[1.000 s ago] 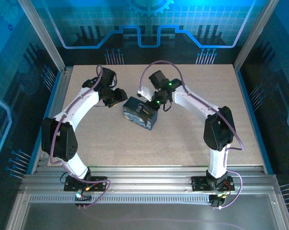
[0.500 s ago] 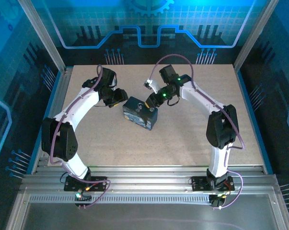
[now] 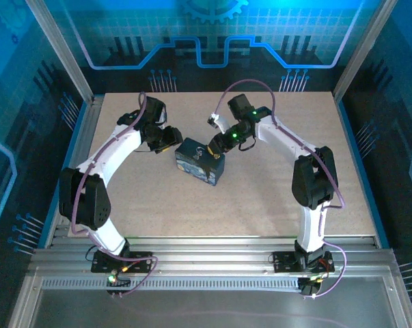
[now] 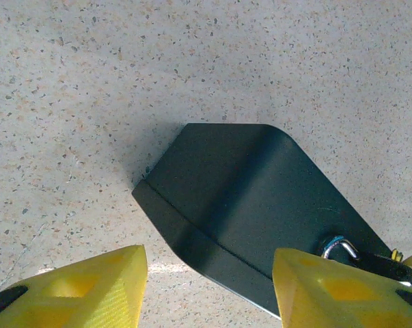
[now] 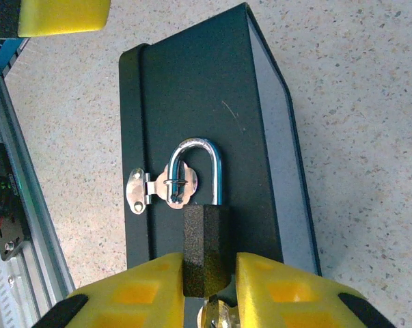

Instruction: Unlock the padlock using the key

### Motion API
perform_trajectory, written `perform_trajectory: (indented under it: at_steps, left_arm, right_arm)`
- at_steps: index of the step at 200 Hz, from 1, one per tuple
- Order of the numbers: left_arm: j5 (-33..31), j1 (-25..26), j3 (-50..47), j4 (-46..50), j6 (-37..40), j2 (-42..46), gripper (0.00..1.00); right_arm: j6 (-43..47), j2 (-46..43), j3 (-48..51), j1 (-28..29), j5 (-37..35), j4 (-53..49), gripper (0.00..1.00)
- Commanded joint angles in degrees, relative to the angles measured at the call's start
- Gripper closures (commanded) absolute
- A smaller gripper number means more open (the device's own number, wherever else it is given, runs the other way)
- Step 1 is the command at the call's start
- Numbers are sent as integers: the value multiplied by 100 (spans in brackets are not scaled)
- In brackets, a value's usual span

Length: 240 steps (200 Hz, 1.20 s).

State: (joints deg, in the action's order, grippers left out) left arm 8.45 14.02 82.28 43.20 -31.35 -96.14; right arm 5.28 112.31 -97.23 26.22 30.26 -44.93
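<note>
A dark box (image 3: 194,165) lies mid-table. On its hasp (image 5: 140,190) hangs the padlock (image 5: 206,236), which has a dark textured body and a silver loop through the staple. My right gripper (image 5: 208,266) is shut on the padlock's body, a yellow finger on each side. A silver key (image 5: 215,316) peeks out just below the body, between the fingers. In the top view the right gripper (image 3: 216,145) is at the box's far right corner. My left gripper (image 4: 207,263) is open, its yellow fingers straddling one end of the box (image 4: 246,198) without touching it, and it sits at the box's left (image 3: 167,139).
The speckled tabletop (image 3: 260,198) surrounds the box with free room toward the front and right. Aluminium rails (image 5: 14,205) border the table's edge. Blue-lit enclosure walls stand behind and at both sides.
The right wrist has turned but stayed at the box's far right corner. The left arm and the box have stayed put.
</note>
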Motion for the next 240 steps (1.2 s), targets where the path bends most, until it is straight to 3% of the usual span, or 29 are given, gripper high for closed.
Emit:
perform_trajectory:
  at_steps: [1, 78, 108, 141, 240]
  left_arm:
    - [104, -22, 72, 75, 64, 159, 48]
    - [153, -5, 51, 74, 100, 109, 48]
    - [140, -5, 34, 74, 105, 85, 48]
    - [-3, -17, 50, 94, 94, 86, 48]
    - [-80, -101, 162, 35, 6, 33, 47]
  right_arm:
    - [-74, 10, -139, -38, 6, 41, 74]
    - [-153, 194, -282, 250, -549, 67, 77]
    - [-115, 212, -369, 335, -639, 11, 91]
    - [-196, 93, -419, 405, -892, -17, 99]
    - [-1576, -246, -50, 640, -1426, 932, 100]
